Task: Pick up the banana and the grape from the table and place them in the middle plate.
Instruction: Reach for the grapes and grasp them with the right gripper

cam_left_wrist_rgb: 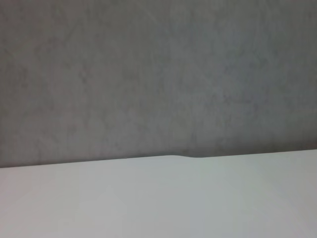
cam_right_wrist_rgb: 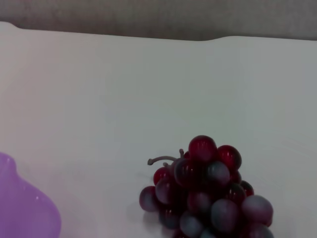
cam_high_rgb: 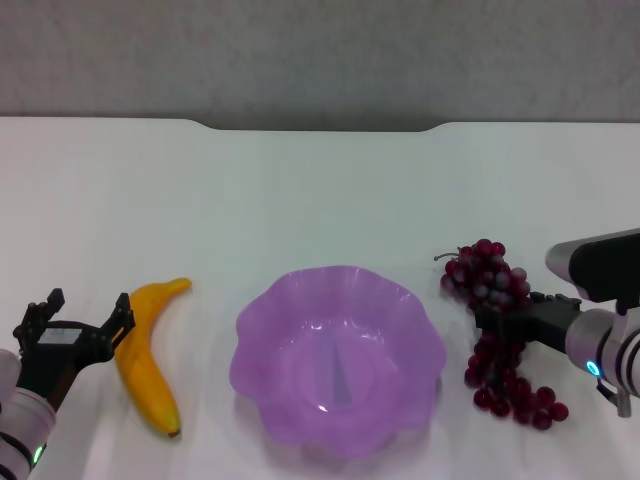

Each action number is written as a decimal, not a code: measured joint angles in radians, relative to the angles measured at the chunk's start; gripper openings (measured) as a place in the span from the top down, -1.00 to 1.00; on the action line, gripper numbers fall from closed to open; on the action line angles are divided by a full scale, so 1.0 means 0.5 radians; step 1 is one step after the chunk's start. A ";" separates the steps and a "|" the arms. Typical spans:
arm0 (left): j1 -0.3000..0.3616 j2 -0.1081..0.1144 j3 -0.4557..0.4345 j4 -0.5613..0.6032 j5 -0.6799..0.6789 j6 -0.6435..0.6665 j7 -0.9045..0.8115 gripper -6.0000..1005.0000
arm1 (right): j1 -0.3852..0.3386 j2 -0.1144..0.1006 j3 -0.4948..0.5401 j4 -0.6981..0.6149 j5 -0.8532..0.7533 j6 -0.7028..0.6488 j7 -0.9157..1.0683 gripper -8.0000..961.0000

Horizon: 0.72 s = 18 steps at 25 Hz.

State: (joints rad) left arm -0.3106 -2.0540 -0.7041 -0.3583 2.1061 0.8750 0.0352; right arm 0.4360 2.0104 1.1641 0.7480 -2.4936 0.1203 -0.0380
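On the table (cam_high_rgb: 320, 190), left gripper (cam_high_rgb: 75, 325) jaws open beside the banana (cam_high_rgb: 150, 352), right gripper (cam_high_rgb: 492, 322) jaws around the grape (cam_high_rgb: 497, 322).

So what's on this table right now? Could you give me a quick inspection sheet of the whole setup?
Surface: white table, shallow notch in its far edge.
Job's things: banana lying left of the purple scalloped plate, which holds no fruit; grape bunch right of it.
Clutter: nothing seen.
Grippers: left gripper open, beside the banana's upper half; right gripper at the middle of the grape bunch.
Cables: nothing seen.
Surroundings: plain grey wall behind the table.
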 joint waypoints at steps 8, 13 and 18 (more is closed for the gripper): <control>-0.006 0.000 0.000 -0.001 0.003 0.004 0.000 -0.77 | 0.031 0.004 -0.087 -0.054 0.019 -0.108 0.004 -0.69; -0.006 0.000 0.000 -0.001 0.004 0.004 0.001 -0.77 | 0.025 0.004 -0.112 -0.061 0.025 -0.140 -0.003 -0.68; 0.002 0.001 -0.009 -0.001 0.003 0.003 0.004 -0.77 | 0.018 0.001 -0.158 -0.065 0.013 -0.163 -0.013 -0.67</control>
State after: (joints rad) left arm -0.3095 -2.0535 -0.7084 -0.3586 2.1075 0.8765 0.0373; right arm 0.4450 2.0112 1.0851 0.7156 -2.4872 0.0389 -0.0443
